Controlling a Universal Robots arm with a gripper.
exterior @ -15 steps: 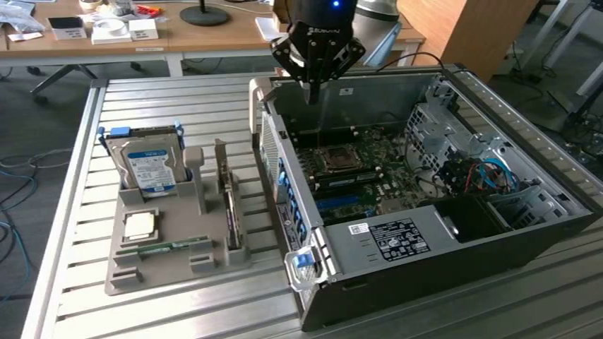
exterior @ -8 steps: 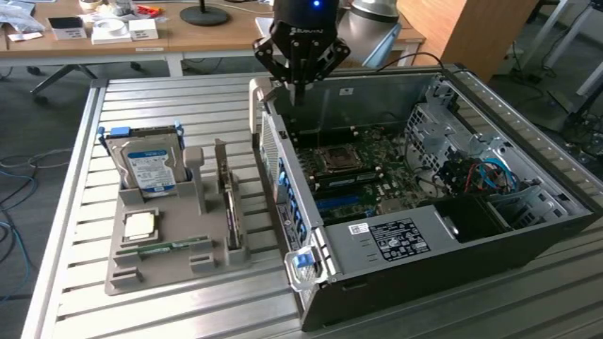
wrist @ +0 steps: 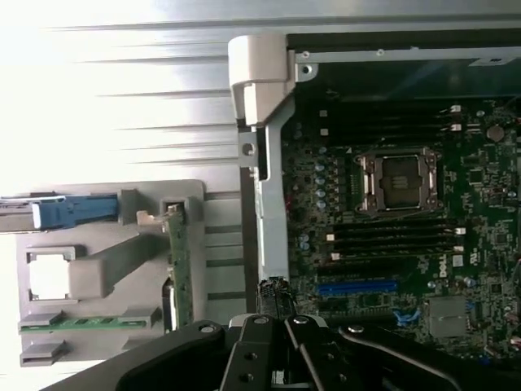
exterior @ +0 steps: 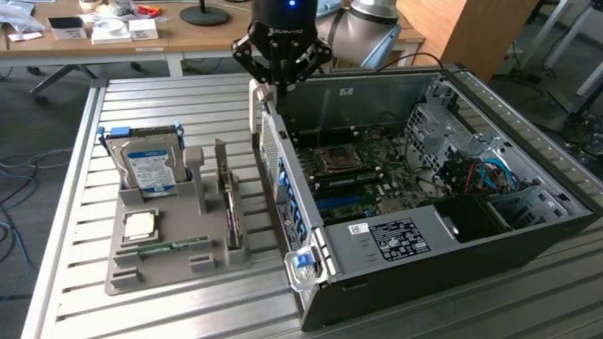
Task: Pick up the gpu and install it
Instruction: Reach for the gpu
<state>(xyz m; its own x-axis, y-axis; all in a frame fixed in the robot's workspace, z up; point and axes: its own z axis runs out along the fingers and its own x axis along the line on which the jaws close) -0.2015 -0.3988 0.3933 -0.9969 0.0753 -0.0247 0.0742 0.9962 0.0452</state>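
The gpu (exterior: pixel 227 194) stands on edge in a slot of the grey holder (exterior: pixel 212 263), to the exterior view's left of the open computer case (exterior: pixel 424 244). In the wrist view the gpu (wrist: pixel 178 265) shows edge-on as a thin green strip. My gripper (exterior: pixel 281 89) hangs over the case's near side wall at its far end, shut with nothing between the fingers, well apart from the gpu. In the wrist view the gripper (wrist: pixel 281 326) points down at that wall beside the motherboard (wrist: pixel 399 236) with its blue slot (wrist: pixel 358 287).
The holder also carries a silver hard drive (exterior: pixel 146 168) with a blue-white label, a square chip (exterior: pixel 140 226) and a narrow green memory stick (exterior: pixel 171 247). All of it rests on a slatted metal table (exterior: pixel 160 92). Cables (exterior: pixel 481 176) lie inside the case.
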